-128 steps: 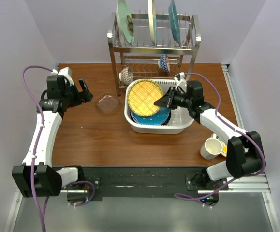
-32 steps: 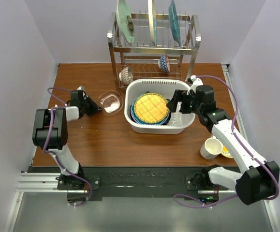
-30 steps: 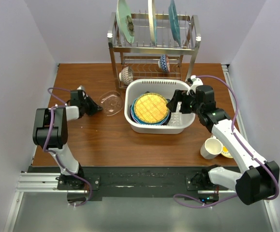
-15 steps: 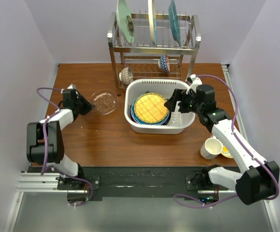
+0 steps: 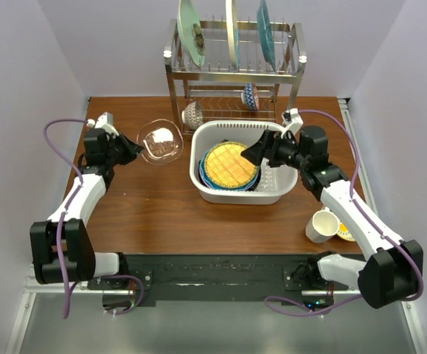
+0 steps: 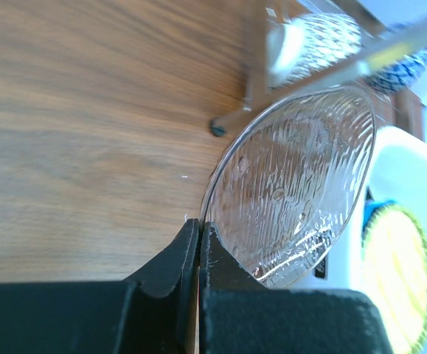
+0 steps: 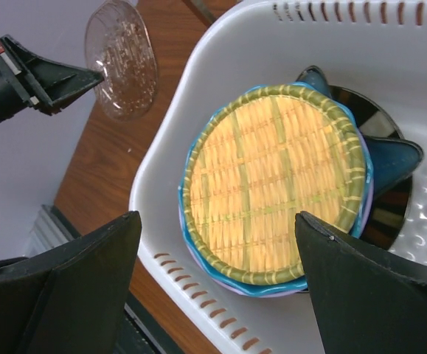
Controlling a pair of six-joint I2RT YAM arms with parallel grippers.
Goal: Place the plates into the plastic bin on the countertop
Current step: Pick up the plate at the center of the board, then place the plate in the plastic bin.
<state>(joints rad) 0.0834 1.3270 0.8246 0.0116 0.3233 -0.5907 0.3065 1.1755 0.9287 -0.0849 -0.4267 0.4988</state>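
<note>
Squarely on the reddish-brown surface sits the white plastic bin, with a stack of plates topped by an amber woven-pattern one lying flat in its left half. Just left of the bin, apparently lifted off the wood, a clear glass plate hangs tilted. Its free edge points toward the bin, and the left arm has its jaws pressed together on the plate's outer rim. The right arm holds its jaws spread wide above the stack, gripping nothing. The bin lies to the right of the held plate.
</note>
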